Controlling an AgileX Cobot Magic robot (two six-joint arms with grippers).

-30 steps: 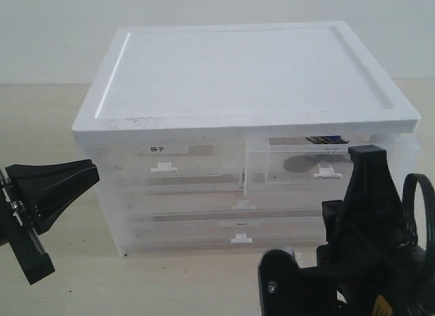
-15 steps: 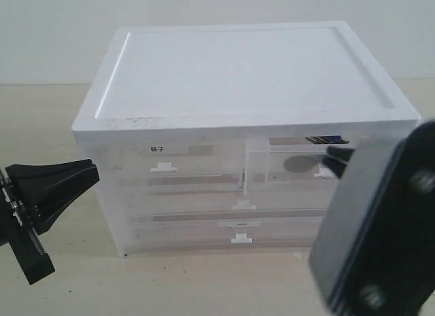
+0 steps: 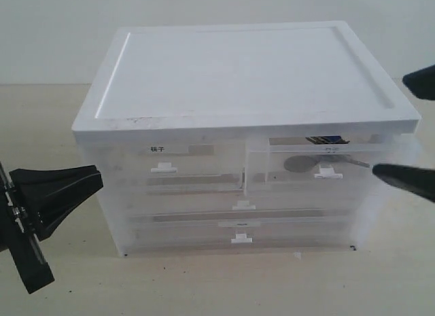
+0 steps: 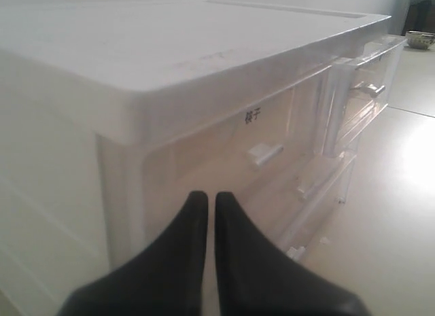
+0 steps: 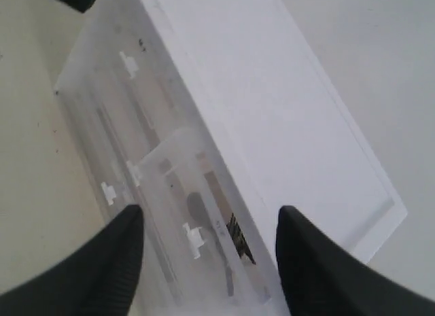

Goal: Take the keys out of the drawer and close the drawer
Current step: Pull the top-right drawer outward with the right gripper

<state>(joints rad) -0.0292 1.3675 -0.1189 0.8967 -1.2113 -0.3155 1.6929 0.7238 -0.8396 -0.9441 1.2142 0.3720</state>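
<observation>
The right arm has gone from the front of the scene, and only the two fingers of the right claw [image 3: 389, 124] show now.

The keys [image 3: 297, 163] are, as I judge, the dim round shape and the thin metal streak seen through the plastic. They lie inside the drawer [image 3: 272, 180], just ahead of the right claw and in line with the gap of its fingers. The drawer stands partly pulled out of the cabinet [image 3: 245, 71]. The right claw is spread wide, holds nothing and does not touch the drawer. The left claw [image 3: 92, 179] is pressed narrow and empty, well apart from the drawer, near the cabinet's other corner over the counter [image 3: 204, 282]. So the opening seems done, while lifting the keys out and pushing the drawer shut are left.
</observation>
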